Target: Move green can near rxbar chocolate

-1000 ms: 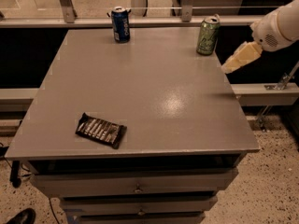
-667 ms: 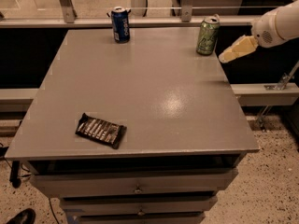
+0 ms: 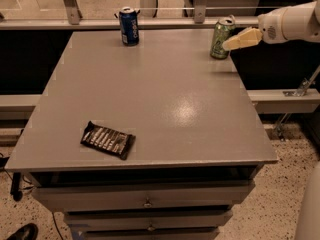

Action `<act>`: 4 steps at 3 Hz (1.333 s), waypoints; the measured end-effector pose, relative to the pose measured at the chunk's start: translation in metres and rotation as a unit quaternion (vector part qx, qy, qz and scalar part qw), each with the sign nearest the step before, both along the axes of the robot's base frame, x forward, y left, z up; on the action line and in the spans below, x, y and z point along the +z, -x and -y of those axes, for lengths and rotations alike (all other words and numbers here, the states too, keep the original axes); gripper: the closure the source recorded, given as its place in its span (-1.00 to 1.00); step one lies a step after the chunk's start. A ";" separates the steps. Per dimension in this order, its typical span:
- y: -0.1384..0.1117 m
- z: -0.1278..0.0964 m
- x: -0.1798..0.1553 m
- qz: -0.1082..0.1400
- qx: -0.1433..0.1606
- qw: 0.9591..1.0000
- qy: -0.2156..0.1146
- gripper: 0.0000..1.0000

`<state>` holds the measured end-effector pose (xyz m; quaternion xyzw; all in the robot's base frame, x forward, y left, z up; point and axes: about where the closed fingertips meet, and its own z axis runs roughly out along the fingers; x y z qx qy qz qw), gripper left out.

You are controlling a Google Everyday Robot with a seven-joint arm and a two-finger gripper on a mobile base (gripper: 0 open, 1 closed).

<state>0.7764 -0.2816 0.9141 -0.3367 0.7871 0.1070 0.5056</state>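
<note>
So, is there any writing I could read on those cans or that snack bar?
Blue can: white lettering, too blurred to read.
Green can: pale lettering, unreadable.
Snack bar: pale text stripes, too small to read.
Jaws, just right of that second can: no text seen.

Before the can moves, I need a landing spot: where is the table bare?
Bare tabletop right of the rxbar chocolate and across the middle up to the blue can. Crowded only far right: green can, gripper beside it.
</note>
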 end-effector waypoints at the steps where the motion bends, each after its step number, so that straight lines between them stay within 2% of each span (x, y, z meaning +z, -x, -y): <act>1: -0.017 -0.012 -0.008 0.000 0.006 0.999 -0.044 -1.00; 2: -0.023 -0.032 -0.016 -0.008 0.024 0.997 -0.079 -1.00; 3: -0.022 -0.053 -0.014 -0.008 0.051 0.993 -0.105 -0.65; 4: -0.017 -0.066 -0.006 0.002 0.076 0.990 -0.120 -0.16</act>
